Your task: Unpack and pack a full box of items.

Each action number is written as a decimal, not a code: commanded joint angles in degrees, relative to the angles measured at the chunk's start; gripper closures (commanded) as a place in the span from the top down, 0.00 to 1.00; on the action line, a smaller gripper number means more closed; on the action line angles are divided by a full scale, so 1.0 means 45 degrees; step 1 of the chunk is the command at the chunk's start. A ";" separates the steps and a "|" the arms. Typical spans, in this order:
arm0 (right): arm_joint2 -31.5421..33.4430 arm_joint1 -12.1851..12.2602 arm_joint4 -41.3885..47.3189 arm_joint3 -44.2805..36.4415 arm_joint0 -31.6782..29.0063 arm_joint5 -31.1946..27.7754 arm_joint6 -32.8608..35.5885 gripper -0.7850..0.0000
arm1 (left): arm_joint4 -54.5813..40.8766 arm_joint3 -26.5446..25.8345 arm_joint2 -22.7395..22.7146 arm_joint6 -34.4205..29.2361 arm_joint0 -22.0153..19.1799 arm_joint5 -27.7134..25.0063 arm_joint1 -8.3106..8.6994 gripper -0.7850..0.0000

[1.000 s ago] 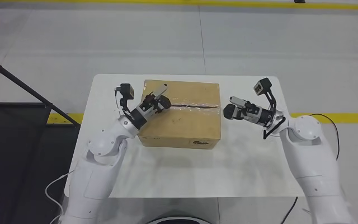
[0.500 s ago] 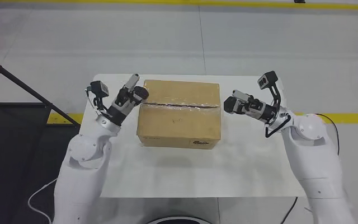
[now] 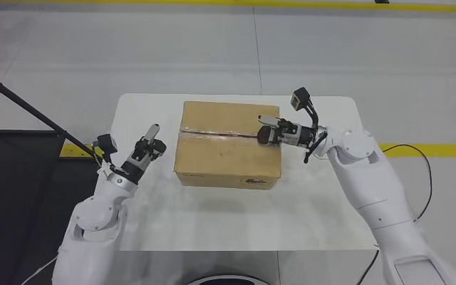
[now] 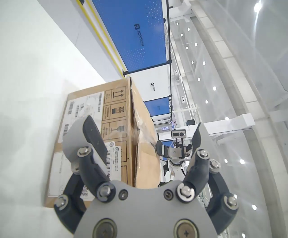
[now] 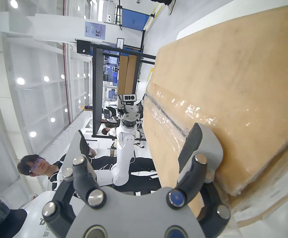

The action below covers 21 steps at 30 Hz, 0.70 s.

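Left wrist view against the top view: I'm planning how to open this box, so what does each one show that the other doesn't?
Left wrist view adds the box's end face, which carries shipping labels and printed handling symbols. Top view adds the taped seam running along the box's top, and places the right gripper, open, over that seam toward its right end. Both show the closed box, the left gripper open and apart from the box's left end, and the right gripper up at the box's top.

Ceiling lamps (image 4: 257, 8) give bright, even light, glaring off tape (image 5: 171, 108) on the box (image 5: 225, 67); wrist views curve at edges.
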 commanded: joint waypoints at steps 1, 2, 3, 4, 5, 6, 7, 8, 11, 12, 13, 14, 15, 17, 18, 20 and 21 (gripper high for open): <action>-0.0308 -0.0127 0.0090 0.0173 0.0188 -0.0062 -0.0023 1.00 | -0.0207 0.0132 0.0195 -0.0040 -0.0033 -0.0055 -0.0012 1.00; -0.0491 -0.0204 0.0121 0.0254 0.0293 -0.0064 -0.0052 1.00 | -0.0288 0.0211 0.0312 -0.0086 -0.0066 -0.0096 -0.0017 1.00; -0.0666 -0.0282 0.0147 0.0348 0.0408 -0.0066 -0.0096 1.00 | -0.0304 0.0296 0.0415 -0.0113 -0.0109 -0.0133 -0.0019 1.00; -0.0917 -0.0397 0.0175 0.0473 0.0555 -0.0059 -0.0208 1.00 | -0.0311 0.0407 0.0570 -0.0136 -0.0172 -0.0169 -0.0024 1.00; -0.1106 -0.0489 0.0226 0.0576 0.0666 -0.0041 -0.0294 1.00 | -0.0304 0.0485 0.0675 -0.0129 -0.0224 -0.0199 -0.0027 1.00; -0.1226 -0.0551 0.0277 0.0648 0.0744 -0.0037 -0.0327 1.00 | -0.0314 0.0522 0.0744 -0.0138 -0.0256 -0.0218 -0.0029 1.00; -0.1475 -0.0682 0.0354 0.0805 0.0909 -0.0052 -0.0422 1.00 | -0.0370 0.0585 0.0861 -0.0135 -0.0306 -0.0259 -0.0035 1.00; -0.1663 -0.0787 0.0406 0.0921 0.1027 -0.0071 -0.0538 1.00 | -0.0381 0.0616 0.0928 -0.0142 -0.0338 -0.0287 -0.0035 1.00; -0.2221 -0.1119 0.0707 0.1271 0.1378 -0.0115 -0.0685 1.00 | -0.0583 0.0685 0.1090 -0.0125 -0.0409 -0.0363 -0.0041 1.00; -0.2333 -0.1191 0.0765 0.1362 0.1454 -0.0138 -0.0697 1.00 | -0.0616 0.0699 0.1120 -0.0117 -0.0415 -0.0371 -0.0042 1.00; -0.2489 -0.1302 0.0869 0.1499 0.1568 -0.0173 -0.0762 1.00 | -0.0700 0.0703 0.1172 -0.0103 -0.0424 -0.0391 -0.0045 1.00; -0.2654 -0.1416 0.0957 0.1627 0.1681 -0.0201 -0.0832 1.00 | -0.0779 0.0697 0.1224 -0.0105 -0.0430 -0.0415 -0.0048 1.00; -0.2803 -0.1532 0.1092 0.1772 0.1783 -0.0231 -0.0873 1.00 | -0.0807 0.0695 0.1260 -0.0098 -0.0432 -0.0428 -0.0047 1.00; -0.3131 -0.1795 0.1279 0.2136 0.2056 -0.0329 -0.0980 1.00 | -0.0805 0.0672 0.1342 -0.0051 -0.0435 -0.0451 -0.0042 1.00; -0.3221 -0.1871 0.1333 0.2237 0.2123 -0.0357 -0.1018 1.00 | -0.0815 0.0663 0.1364 -0.0029 -0.0435 -0.0467 -0.0042 1.00; -0.3541 -0.2141 0.1440 0.2558 0.2366 -0.0439 -0.1218 1.00 | -0.0844 0.0629 0.1444 0.0012 -0.0416 -0.0490 -0.0039 1.00; -0.3629 -0.2219 0.1467 0.2651 0.2434 -0.0462 -0.1261 1.00 | -0.0840 0.0619 0.1459 0.0031 -0.0409 -0.0491 -0.0038 1.00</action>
